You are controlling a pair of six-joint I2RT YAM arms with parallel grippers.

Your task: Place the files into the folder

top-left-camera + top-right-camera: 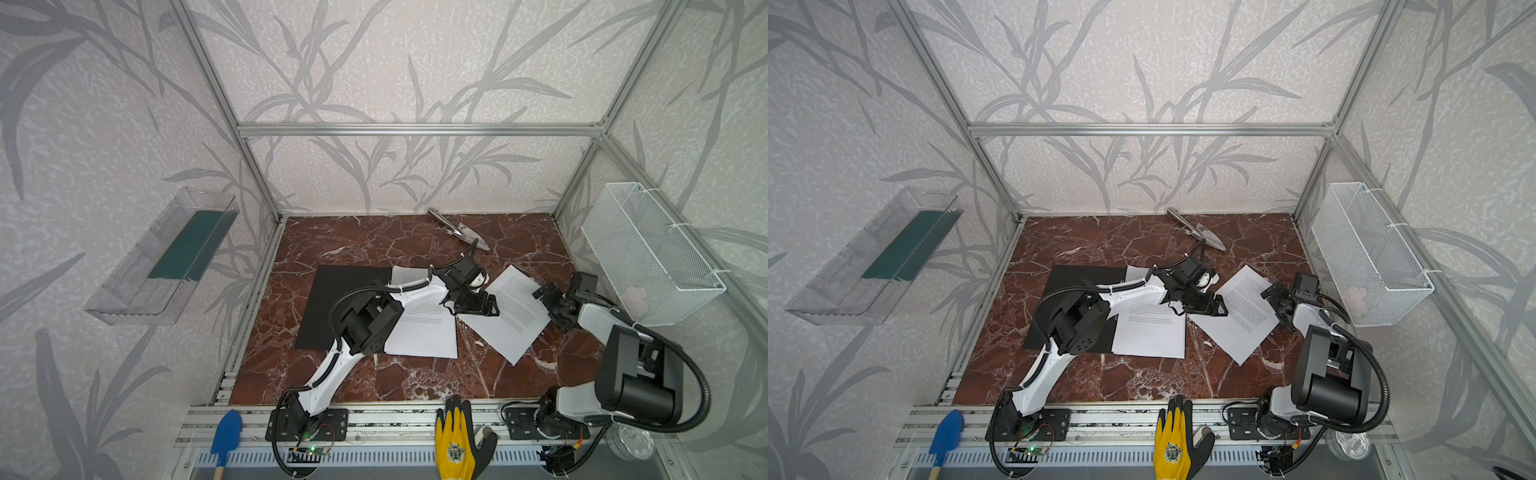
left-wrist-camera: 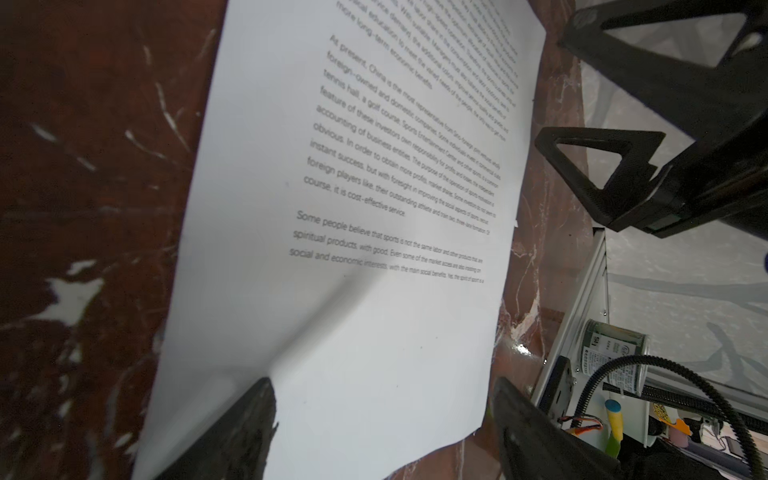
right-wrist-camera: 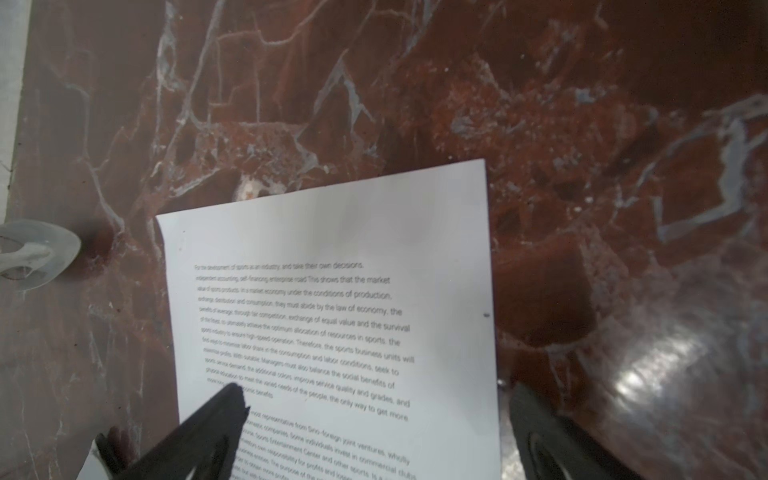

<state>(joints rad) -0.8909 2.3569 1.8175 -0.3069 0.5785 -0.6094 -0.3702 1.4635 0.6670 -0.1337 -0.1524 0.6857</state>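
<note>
Gaping left tool (image 1: 491, 306), skewed sheet (image 1: 515, 318), black folder (image 1: 336, 291)

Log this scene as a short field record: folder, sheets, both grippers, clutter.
folder: black folder flat on marble table, left of centre
sheet one: printed sheet overlapping the folder's right edge
sheet two: tilted sheet on bare marble, off the folder
grippers: left gripper open at tilted sheet's left corner; right gripper open, straddling its right edge
clutter: metal trowel at back; yellow glove on front rail
</note>
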